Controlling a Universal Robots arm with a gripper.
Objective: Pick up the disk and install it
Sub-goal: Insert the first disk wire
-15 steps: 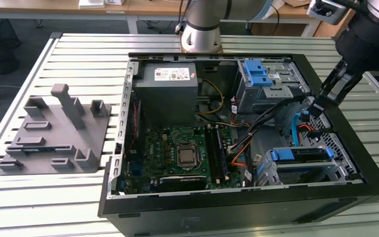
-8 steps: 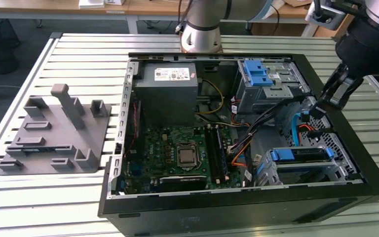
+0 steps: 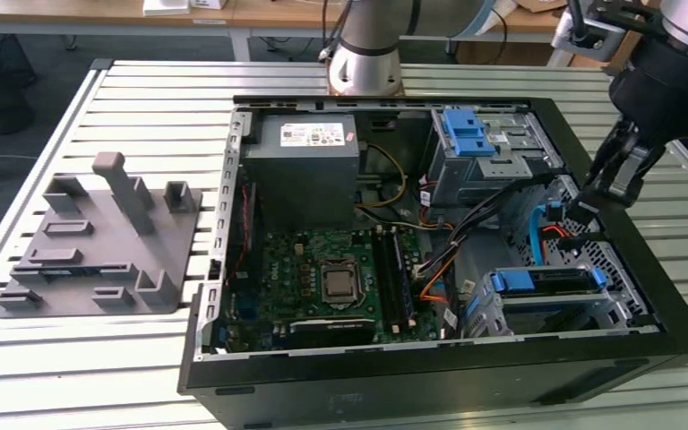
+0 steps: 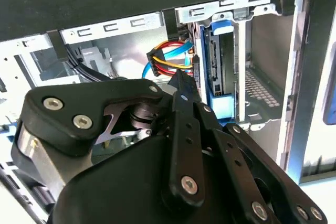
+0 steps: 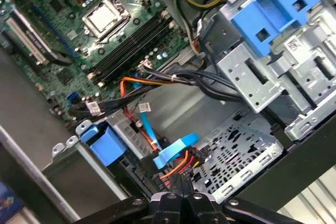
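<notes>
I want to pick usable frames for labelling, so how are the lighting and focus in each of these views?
Exterior view: even daylight, the computer case interior shaded but readable. Second wrist view: the hand looms dark and soft up close, with bright wash on the drive cage. First wrist view: the motherboard is crisp, and the blue latch is brightly lit.

black screw-studded claw (image 4: 181, 85)

disk (image 4: 219, 72) mostly hidden inside cage (image 4: 262, 40); label unseen
</notes>
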